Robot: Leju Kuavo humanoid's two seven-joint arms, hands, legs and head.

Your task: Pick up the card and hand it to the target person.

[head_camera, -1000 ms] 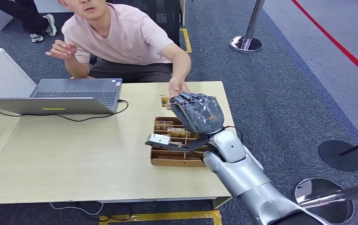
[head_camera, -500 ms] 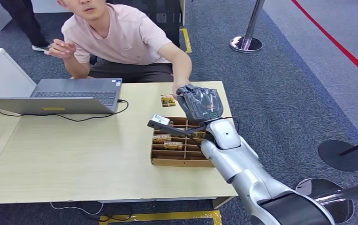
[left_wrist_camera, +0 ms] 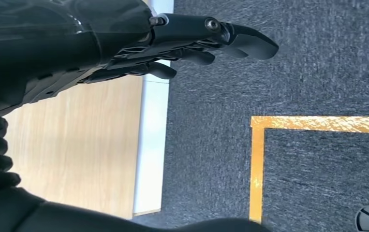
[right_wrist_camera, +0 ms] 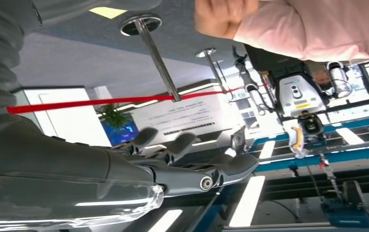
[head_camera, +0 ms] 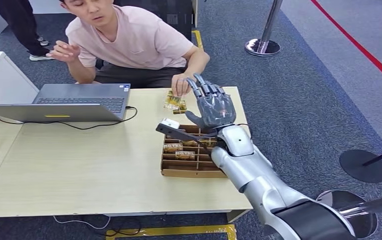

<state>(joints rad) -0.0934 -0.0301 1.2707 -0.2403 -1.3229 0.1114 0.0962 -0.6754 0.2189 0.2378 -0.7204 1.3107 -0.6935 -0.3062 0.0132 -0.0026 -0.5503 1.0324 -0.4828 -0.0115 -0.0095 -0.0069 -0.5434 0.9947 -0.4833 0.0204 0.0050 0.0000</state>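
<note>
Gold-printed card (head_camera: 172, 101) is pinched in the person's hand (head_camera: 180, 86), just above the tabletop (head_camera: 78, 160), beside the right robot hand (head_camera: 210, 106), whose fingers are spread and hold nothing. Left robot hand (left_wrist_camera: 124, 43) hangs off the tabletop's edge, fingers loosely extended, empty.

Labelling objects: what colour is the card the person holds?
Yellow-gold with dark markings, the card; clearest in the head view.
</note>
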